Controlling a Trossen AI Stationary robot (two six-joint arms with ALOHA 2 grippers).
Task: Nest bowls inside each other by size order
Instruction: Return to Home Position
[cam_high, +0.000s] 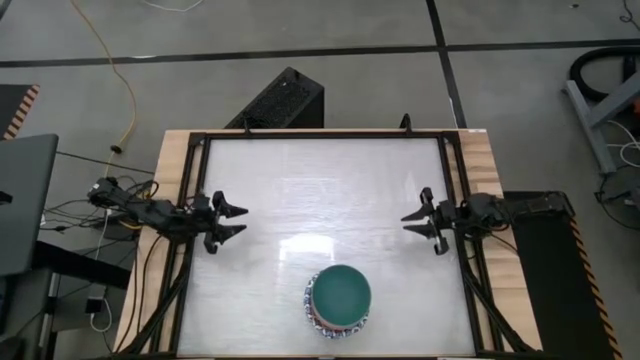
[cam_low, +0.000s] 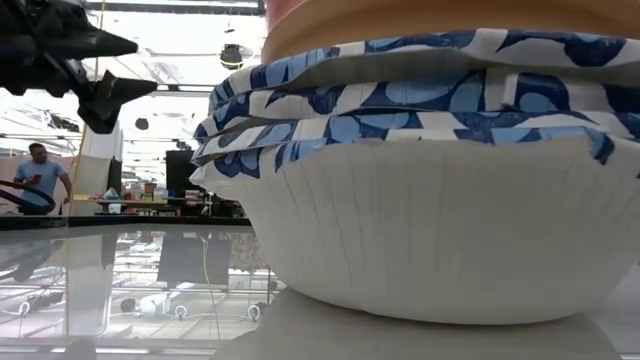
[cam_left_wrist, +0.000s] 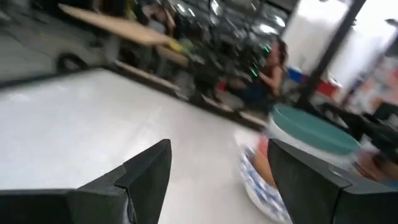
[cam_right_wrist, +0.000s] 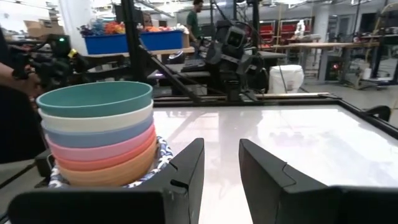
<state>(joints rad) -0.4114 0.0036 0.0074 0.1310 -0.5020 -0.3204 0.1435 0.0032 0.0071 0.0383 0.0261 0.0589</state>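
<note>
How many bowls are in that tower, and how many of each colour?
white bowls with blue patterned rims: 3
orange bowl: 1
red bowl: 1
pink bowl: 1
blue bowl: 1
cream bowl: 1
teal bowl: 1
Total: 9

Topmost in stack: teal bowl (cam_right_wrist: 93, 98); below, in order: cream bowl (cam_right_wrist: 99, 118), pale blue bowl (cam_right_wrist: 102, 132), pink bowl (cam_right_wrist: 106, 145), coral-red bowl (cam_right_wrist: 109, 160), orange bowl (cam_right_wrist: 112, 174). Lowest: white bowls (cam_low: 430, 240), ribbed walls plain white, rims patterned in blue blotches. Glossy white tabletop (cam_high: 330, 190), black frame (cam_high: 320, 133), pale wood border (cam_high: 478, 150). Black left gripper (cam_high: 243, 221), black right gripper (cam_high: 408, 224).
</note>
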